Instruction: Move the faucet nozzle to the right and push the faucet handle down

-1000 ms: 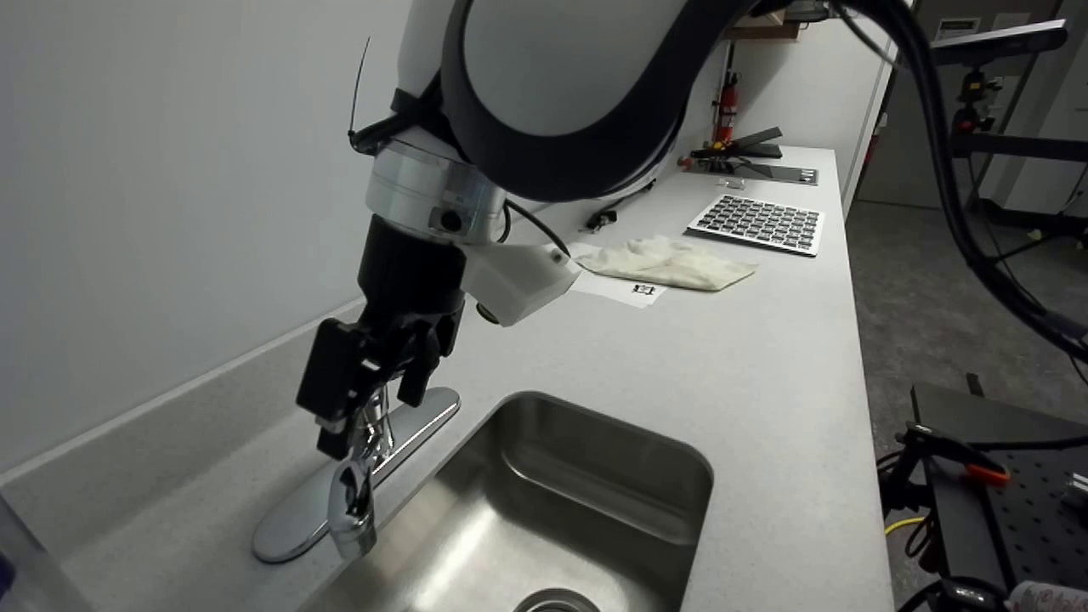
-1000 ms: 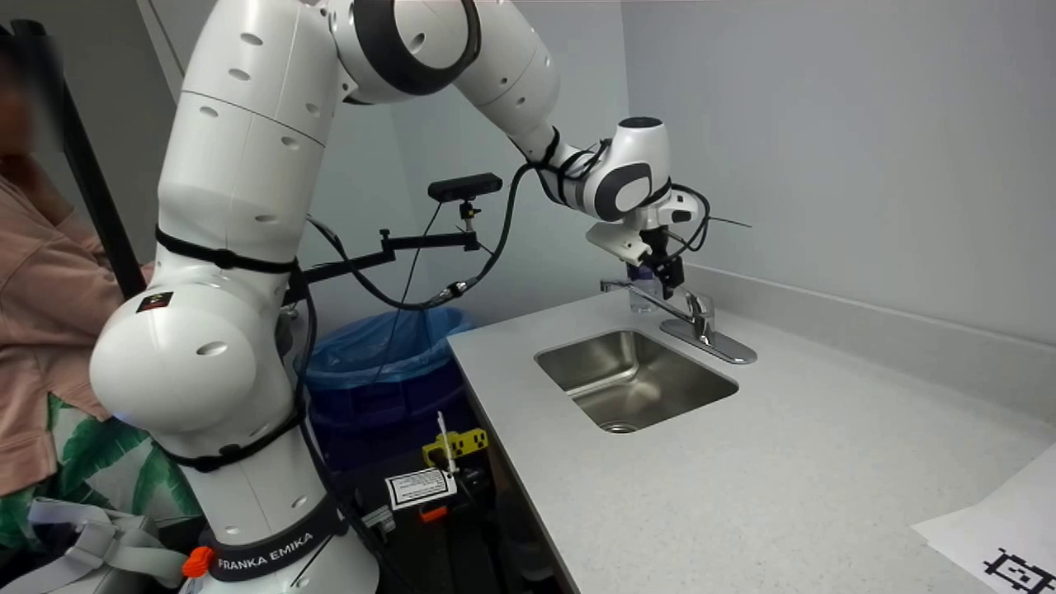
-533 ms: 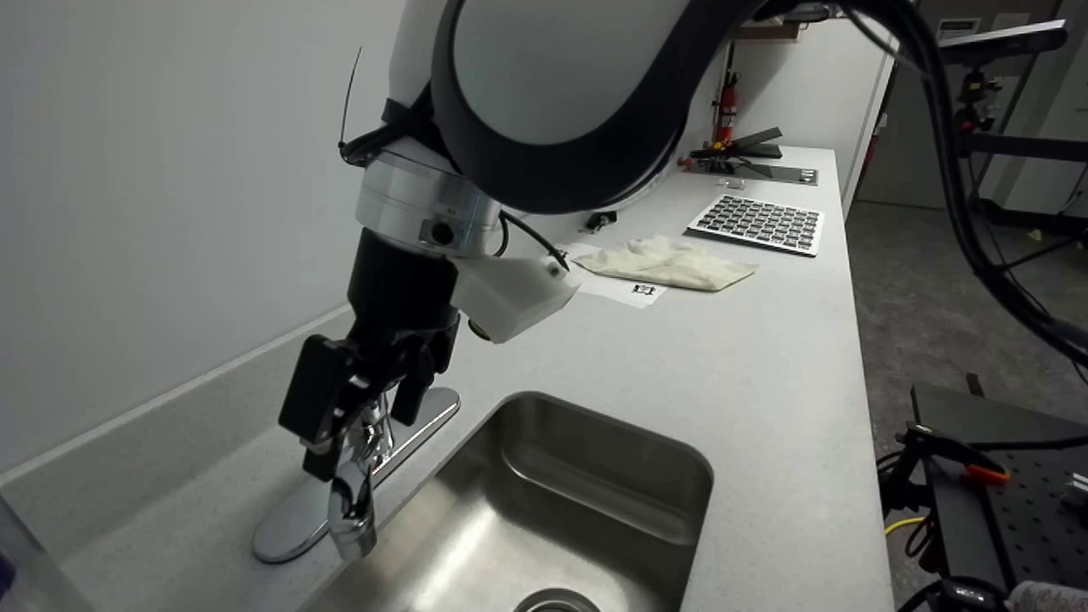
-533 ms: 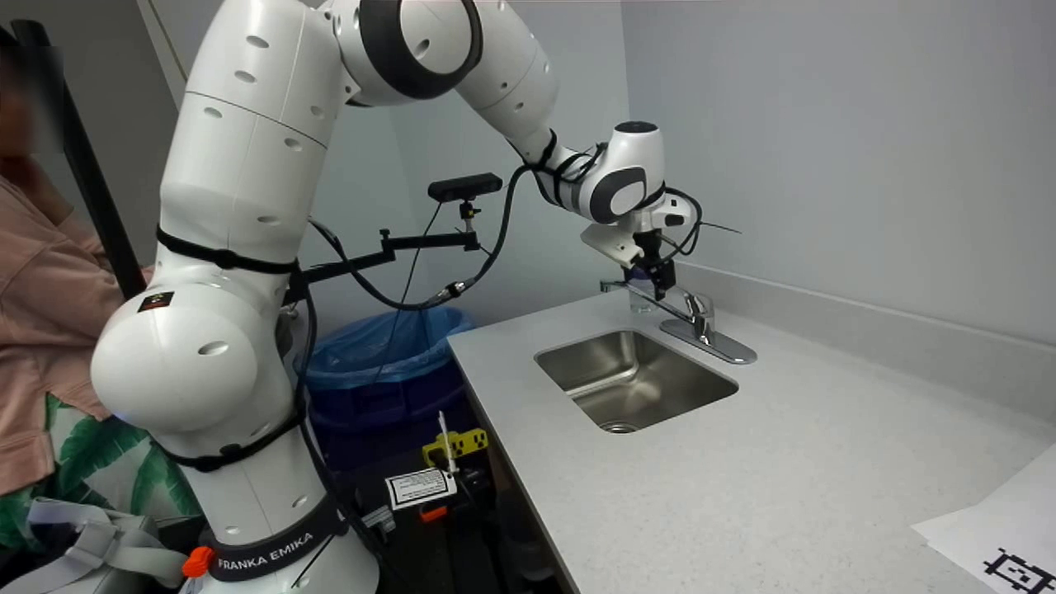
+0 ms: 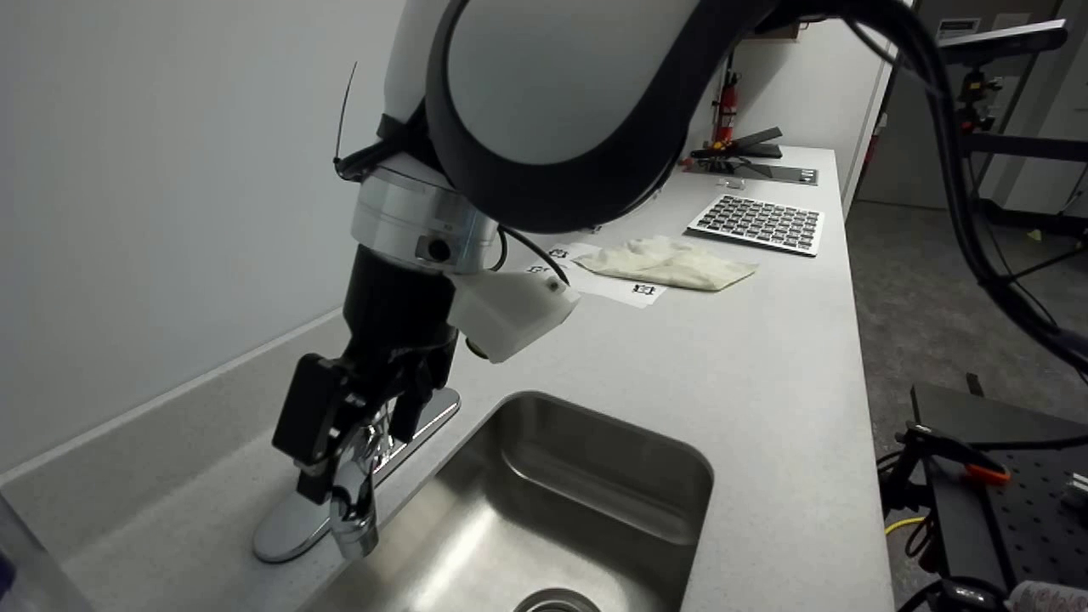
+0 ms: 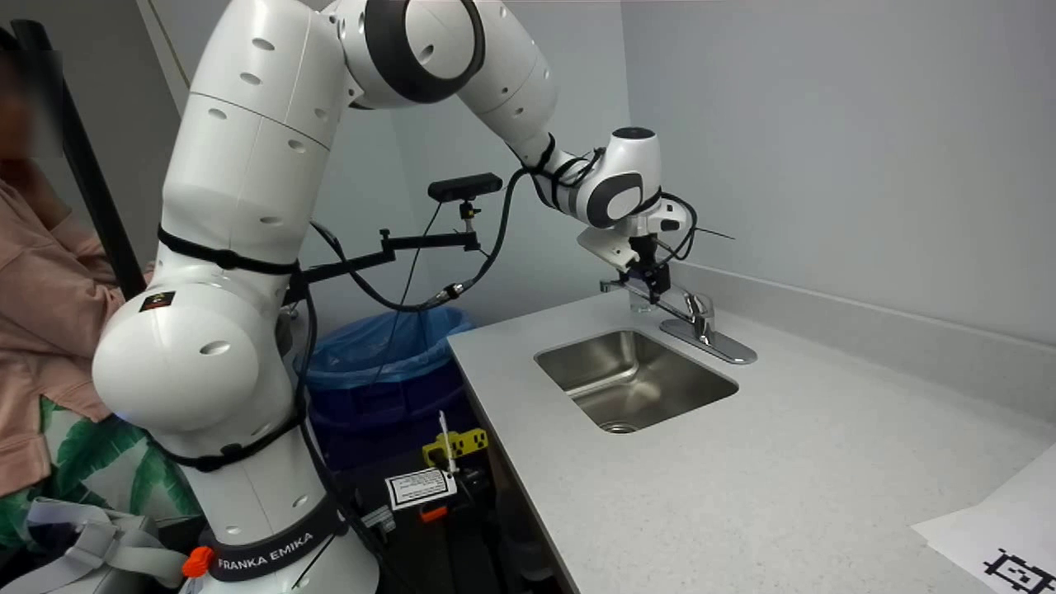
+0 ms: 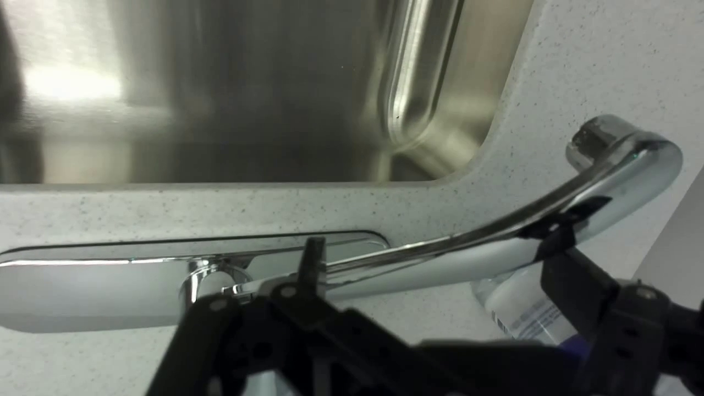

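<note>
The faucet nozzle [image 7: 440,264] is a long chrome spout running from the faucet body [image 7: 212,280] to a downturned tip at right in the wrist view. It also shows in both exterior views [image 5: 353,506] [image 6: 678,313], partly behind the gripper. My gripper [image 7: 437,247] is wide open and low over the spout, with nothing held; it also shows in both exterior views [image 5: 361,455] [image 6: 656,287]. One finger overlaps the spout near the body, the other is at its edge near the tip; contact cannot be told. The faucet handle [image 6: 686,294] seems partly visible above the body; the wrist view hides it.
The steel sink [image 5: 586,476] lies in the counter in front of the faucet, and also shows in an exterior view [image 6: 627,388]. A bottle with a purple cap [image 7: 522,302] stands behind the spout. The wall [image 6: 825,165] rises behind the faucet. A cloth [image 5: 667,263] lies farther along.
My gripper has moved down and toward the spout's tip side, leftward in both exterior views. The faucet has not visibly moved.
</note>
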